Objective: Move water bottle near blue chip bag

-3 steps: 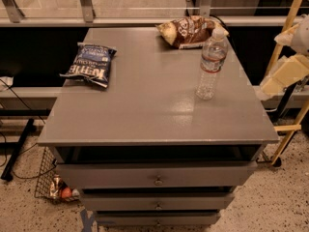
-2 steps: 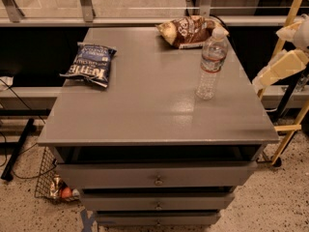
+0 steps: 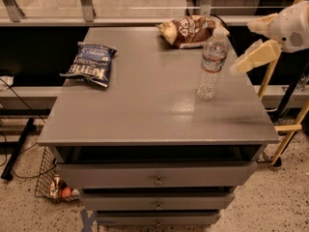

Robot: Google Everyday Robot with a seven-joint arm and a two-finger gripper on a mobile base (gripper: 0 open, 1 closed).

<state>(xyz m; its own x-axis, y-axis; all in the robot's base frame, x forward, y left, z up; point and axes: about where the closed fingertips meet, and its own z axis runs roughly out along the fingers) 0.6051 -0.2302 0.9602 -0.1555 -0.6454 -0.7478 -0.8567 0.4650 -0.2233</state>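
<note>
The gripper [image 3: 244, 48] hangs just right of the water bottle [image 3: 211, 64], its fingers spread wide, gripping nothing and not touching the bottle. The bottle stands upright on the gray cabinet [image 3: 145, 115]. A brown snack bag [image 3: 186, 31] lies just behind the bottle. The blue chip bag [image 3: 91, 64] lies well left of it.

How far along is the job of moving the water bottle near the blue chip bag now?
Done: nothing yet; the water bottle stands upright on the right side of the grey cabinet top, far from the blue chip bag at the left. In hand: the gripper, open, hovers right of the bottle, not touching it. Left: grasp the bottle, carry it across, set it beside the bag.
</note>
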